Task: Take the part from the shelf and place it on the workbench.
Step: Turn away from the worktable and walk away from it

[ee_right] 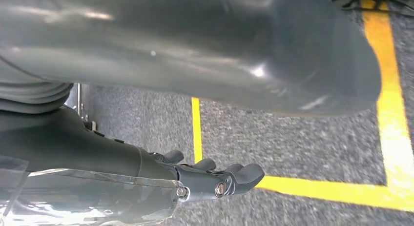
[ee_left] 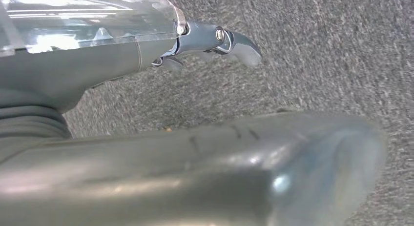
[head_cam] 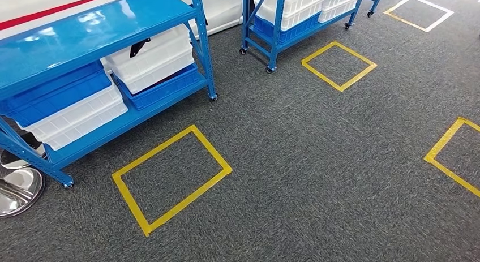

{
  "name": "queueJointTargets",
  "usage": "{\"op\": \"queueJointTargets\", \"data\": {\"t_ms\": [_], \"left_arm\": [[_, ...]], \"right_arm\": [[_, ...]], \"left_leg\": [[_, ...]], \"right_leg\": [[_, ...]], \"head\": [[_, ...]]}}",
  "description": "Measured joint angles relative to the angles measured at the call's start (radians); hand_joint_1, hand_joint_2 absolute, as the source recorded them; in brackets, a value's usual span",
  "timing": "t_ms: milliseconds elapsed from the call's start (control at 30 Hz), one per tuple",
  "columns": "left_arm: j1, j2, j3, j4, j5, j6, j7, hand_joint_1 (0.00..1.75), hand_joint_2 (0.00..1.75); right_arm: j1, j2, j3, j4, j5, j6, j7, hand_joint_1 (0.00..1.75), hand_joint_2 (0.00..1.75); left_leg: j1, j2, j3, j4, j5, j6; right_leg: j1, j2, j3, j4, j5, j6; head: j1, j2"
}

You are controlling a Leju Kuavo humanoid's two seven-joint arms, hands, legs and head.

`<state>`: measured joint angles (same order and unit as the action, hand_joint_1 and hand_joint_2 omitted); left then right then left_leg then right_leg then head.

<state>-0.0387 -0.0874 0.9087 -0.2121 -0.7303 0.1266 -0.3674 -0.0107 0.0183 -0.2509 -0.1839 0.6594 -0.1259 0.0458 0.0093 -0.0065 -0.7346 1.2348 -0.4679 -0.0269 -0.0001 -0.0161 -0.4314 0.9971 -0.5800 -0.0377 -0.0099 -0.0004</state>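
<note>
A blue shelf (head_cam: 85,30) stands at the left of the head view on grey carpet, with white and blue bins on its lower levels. A small black object (head_cam: 139,46) lies on the upper white bin (head_cam: 155,61); I cannot tell what it is. My left hand (ee_left: 88,65) hangs over bare carpet, its thick thumb (ee_left: 219,172) well apart from the dark fingers (ee_left: 229,40), with nothing in it. My right hand (ee_right: 73,148) hangs over carpet marked with yellow tape (ee_right: 390,118), its fingers (ee_right: 234,177) straight and away from the thumb (ee_right: 195,50), holding nothing.
A second blue shelf on casters (head_cam: 283,24) with white bins stands further back. Yellow taped squares mark the carpet in front of the near shelf (head_cam: 170,177), by the far shelf (head_cam: 338,65), and at the right edge (head_cam: 447,154). A shiny metal base (head_cam: 17,185) lies at the left edge.
</note>
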Motion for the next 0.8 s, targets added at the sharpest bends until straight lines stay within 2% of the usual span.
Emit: {"op": "queueJointTargets", "data": {"t_ms": [33,67,100,167,200,233,267,300,333,367,400,433,467,500,533,567,600,633,667,733,767,800], "left_arm": [[0.001,0.000,0.000,0.000,0.000,0.000,0.000,0.00,0.00],[0.002,0.000,0.000,0.000,0.000,0.000,0.000,0.00,0.00],[0.002,0.000,0.000,0.000,0.000,0.000,0.000,0.00,0.00],[0.002,-0.001,0.000,0.000,0.000,0.000,-0.001,0.00,0.00],[0.001,-0.001,0.000,0.000,0.000,-0.001,-0.002,0.00,0.00],[0.001,-0.001,0.000,0.000,0.000,-0.001,-0.002,0.00,0.00],[0.001,0.000,0.000,0.000,0.000,-0.001,-0.002,0.00,0.00],[0.000,0.000,0.000,0.000,0.000,-0.001,-0.002,0.00,0.00],[-0.001,0.000,0.000,0.000,-0.001,-0.001,-0.002,0.00,0.00],[-0.002,0.000,0.000,0.000,-0.002,-0.001,-0.002,0.00,0.00],[-0.003,0.000,0.000,0.000,-0.003,0.000,-0.001,0.00,0.00],[-0.003,-0.001,0.000,0.000,-0.004,0.002,0.000,0.00,0.00],[-0.003,-0.002,0.000,0.000,-0.005,0.003,0.001,0.00,0.00],[-0.002,-0.003,0.000,0.000,-0.006,0.005,0.002,0.00,0.00],[0.000,-0.004,0.000,0.000,-0.007,0.005,0.003,0.00,0.00],[0.001,-0.005,0.000,0.000,-0.007,0.005,0.004,0.00,0.00],[0.002,-0.006,0.000,0.001,-0.008,0.006,0.004,0.00,0.00],[0.001,-0.006,0.000,0.001,-0.009,0.006,0.005,0.00,0.00],[0.000,-0.006,0.000,0.001,-0.009,0.006,0.005,0.00,0.00],[-0.002,-0.006,0.000,0.001,-0.009,0.006,0.005,0.00,0.00],[-0.004,-0.006,0.000,0.001,-0.010,0.006,0.005,0.00,0.00],[-0.005,-0.007,0.000,0.001,-0.010,0.006,0.005,0.00,0.00]], "right_arm": [[0.001,0.000,0.000,0.000,0.000,0.000,0.000,0.00,0.00],[0.001,0.001,-0.001,0.001,0.000,0.000,0.000,0.00,0.00],[0.001,0.001,-0.001,0.002,0.000,0.000,0.000,0.00,0.00],[-0.004,0.004,-0.002,0.004,-0.002,0.001,0.001,0.00,0.00],[-0.008,0.005,-0.003,0.004,-0.004,0.001,0.002,0.00,0.00],[-0.011,0.006,-0.003,0.003,-0.006,0.002,0.003,0.00,0.00],[-0.013,0.008,-0.004,0.003,-0.009,0.003,0.004,0.00,0.00],[-0.014,0.010,-0.004,0.003,-0.011,0.005,0.005,0.00,0.00],[-0.013,0.011,-0.005,0.003,-0.011,0.008,0.005,0.00,0.00],[-0.012,0.012,-0.005,0.003,-0.010,0.011,0.006,0.00,0.00],[-0.011,0.012,-0.006,0.003,-0.006,0.012,0.008,0.00,0.00],[-0.009,0.011,-0.006,0.004,0.000,0.013,0.010,0.00,0.00],[-0.006,0.010,-0.007,0.004,0.005,0.013,0.013,0.00,0.00],[-0.004,0.009,-0.007,0.004,0.009,0.013,0.016,0.00,0.00],[0.001,0.009,-0.007,0.004,0.010,0.013,0.017,0.00,0.00],[0.005,0.009,-0.006,0.006,0.010,0.013,0.018,0.00,0.00],[0.008,0.009,-0.006,0.007,0.010,0.013,0.018,0.00,0.00],[0.009,0.009,-0.006,0.008,0.010,0.013,0.018,0.00,0.00],[0.007,0.009,-0.006,0.009,0.010,0.013,0.019,0.00,0.00],[0.001,0.009,-0.006,0.009,0.011,0.013,0.020,0.00,0.00],[0.000,0.009,-0.006,0.009,0.012,0.012,0.021,0.00,0.00],[-0.001,0.009,-0.006,0.009,0.013,0.012,0.021,0.00,0.00]], "left_leg": [[-0.001,0.004,0.023,-0.068,0.044,0.007],[-0.006,0.009,0.046,-0.124,0.073,0.014],[-0.012,0.013,0.064,-0.160,0.079,0.022],[-0.024,0.016,0.089,-0.185,0.053,0.036],[-0.023,0.012,0.105,-0.197,0.042,0.043],[-0.022,0.008,0.125,-0.210,0.033,0.049],[-0.020,0.005,0.147,-0.222,0.024,0.055],[-0.016,0.003,0.171,-0.233,0.017,0.059],[-0.013,0.002,0.193,-0.241,0.008,0.061],[-0.011,-0.001,0.215,-0.248,-0.002,0.062],[-0.008,-0.005,0.238,-0.254,-0.014,0.060],[-0.004,-0.011,0.262,-0.258,-0.028,0.056],[0.000,-0.017,0.286,-0.260,-0.044,0.051],[0.004,-0.022,0.309,-0.261,-0.062,0.046],[0.008,-0.025,0.329,-0.262,-0.081,0.040],[0.010,-0.028,0.348,-0.257,-0.101,0.034],[0.009,-0.031,0.361,-0.255,-0.121,0.026],[0.007,-0.032,0.372,-0.256,-0.137,0.018],[0.006,-0.033,0.380,-0.252,-0.143,0.009],[0.007,-0.029,0.371,-0.225,-0.128,-0.004],[0.008,-0.024,0.347,-0.182,-0.115,-0.009],[0.009,-0.017,0.315,-0.126,-0.115,-0.012]], "right_leg": [[0.000,-0.002,0.018,-0.001,-0.014,0.002],[0.002,-0.004,0.033,-0.004,-0.029,0.005],[0.000,-0.006,0.045,-0.008,-0.040,0.011],[-0.003,-0.010,0.066,-0.013,-0.046,0.026],[-0.007,-0.010,0.068,0.000,-0.037,0.033],[-0.008,-0.007,0.059,0.035,-0.019,0.039],[-0.010,-0.002,0.029,0.093,0.001,0.044],[-0.012,0.003,-0.016,0.164,0.011,0.048],[-0.014,0.008,-0.068,0.233,0.004,0.052],[-0.016,0.011,-0.120,0.282,-0.028,0.056],[-0.018,0.011,-0.166,0.307,-0.075,0.059],[-0.020,0.012,-0.200,0.308,-0.120,0.061],[-0.022,0.012,-0.225,0.288,-0.146,0.063],[-0.024,0.012,-0.243,0.252,-0.136,0.065],[-0.026,0.012,-0.257,0.200,-0.072,0.067],[-0.026,0.011,-0.268,0.148,0.020,0.067],[-0.025,0.010,-0.275,0.112,0.107,0.064],[-0.023,0.010,-0.281,0.091,0.172,0.057],[-0.021,0.009,-0.282,0.088,0.195,0.048],[-0.022,0.008,-0.271,0.085,0.189,0.029],[-0.023,0.005,-0.261,0.078,0.184,0.021],[-0.022,0.002,-0.250,0.071,0.179,0.014]], "head": [[0.000,0.000],[0.000,0.000],[0.000,0.000],[0.000,0.000],[0.000,0.000],[0.000,0.000],[0.000,0.000],[0.001,0.000],[0.001,0.000],[0.001,0.000],[0.001,0.000],[0.001,0.000],[0.001,0.000],[0.001,0.000],[0.001,0.000],[0.001,0.000],[0.001,0.000],[0.000,0.000],[0.000,0.000],[0.000,0.000],[-0.001,0.000],[-0.001,0.000]]}}
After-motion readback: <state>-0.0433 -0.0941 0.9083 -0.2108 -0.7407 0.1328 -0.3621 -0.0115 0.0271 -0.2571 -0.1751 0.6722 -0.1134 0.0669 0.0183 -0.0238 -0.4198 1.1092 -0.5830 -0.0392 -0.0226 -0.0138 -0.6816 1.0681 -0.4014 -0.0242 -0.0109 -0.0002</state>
